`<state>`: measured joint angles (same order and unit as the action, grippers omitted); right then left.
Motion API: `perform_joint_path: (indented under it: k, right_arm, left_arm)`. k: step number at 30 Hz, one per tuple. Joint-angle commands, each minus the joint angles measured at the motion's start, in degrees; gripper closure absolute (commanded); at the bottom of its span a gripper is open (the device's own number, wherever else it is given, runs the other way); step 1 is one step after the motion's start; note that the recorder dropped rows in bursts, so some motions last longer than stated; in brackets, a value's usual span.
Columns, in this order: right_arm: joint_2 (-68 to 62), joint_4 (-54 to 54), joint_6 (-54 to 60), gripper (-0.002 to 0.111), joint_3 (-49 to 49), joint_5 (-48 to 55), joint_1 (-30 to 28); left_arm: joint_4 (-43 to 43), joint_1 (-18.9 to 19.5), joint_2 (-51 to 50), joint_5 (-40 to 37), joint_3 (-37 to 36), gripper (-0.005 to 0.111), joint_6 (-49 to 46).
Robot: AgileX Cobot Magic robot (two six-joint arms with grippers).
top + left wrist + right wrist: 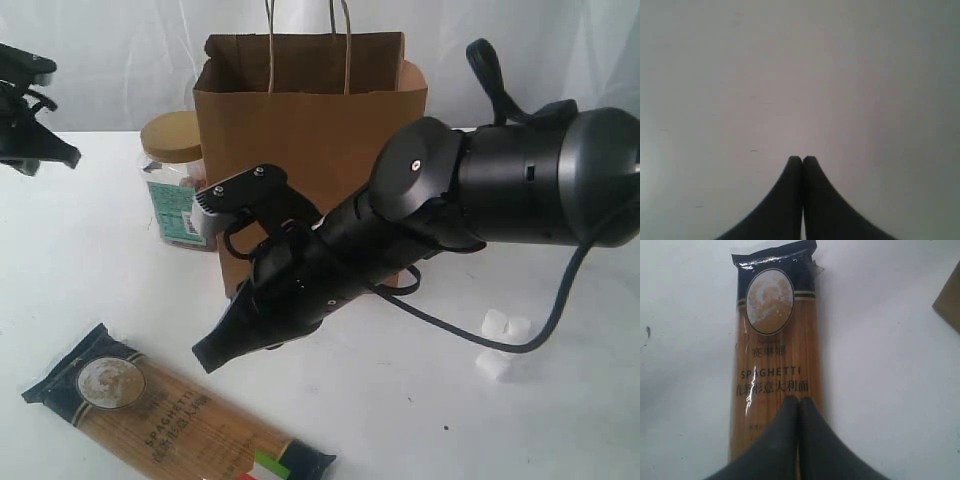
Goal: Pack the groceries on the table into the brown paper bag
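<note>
Brown paper bag (300,130) upright, nut jar (170,190) beside

Cuts the spaghetti packet (150,412) at the exterior view's bottom edge; hides the nut jar (170,185) partly behind the bag (300,120).

Behind the far edge: white fabric backdrop (110,60), loose vertical folds, brighter patches between greyer creases. Only furniture in view is the white tabletop (90,240): matte, flat, a few small dark specks. Light is diffuse and even, shadows on the surface soft-edged and faint.
</note>
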<state>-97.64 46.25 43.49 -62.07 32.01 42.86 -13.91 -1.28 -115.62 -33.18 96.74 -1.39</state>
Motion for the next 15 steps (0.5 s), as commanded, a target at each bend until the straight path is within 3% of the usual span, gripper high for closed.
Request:
perform_joint_path:
  k: [1,5,7,15]
  right_arm:
    - [0.2,0.2,-0.3,0.108,-0.1,-0.4,0.0]
    - [0.2,0.2,-0.3,0.108,-0.1,-0.3,0.0]
    - [0.2,0.2,-0.3,0.108,-0.1,-0.2,0.0]
    - [0.2,0.2,-0.3,0.108,-0.1,0.9,0.0]
  left_arm:
    - [25.4,0.0,4.8,-5.0,4.1,0.107,-20.3]
    - [40.6,-0.1,6.6,-2.0,11.0,0.107,-26.8]
    - [49.8,-0.6,5.2,-1.9,15.0,0.107,-36.8]
    - [53.4,-2.1,-5.1,-8.6,22.1,0.107,-34.4]
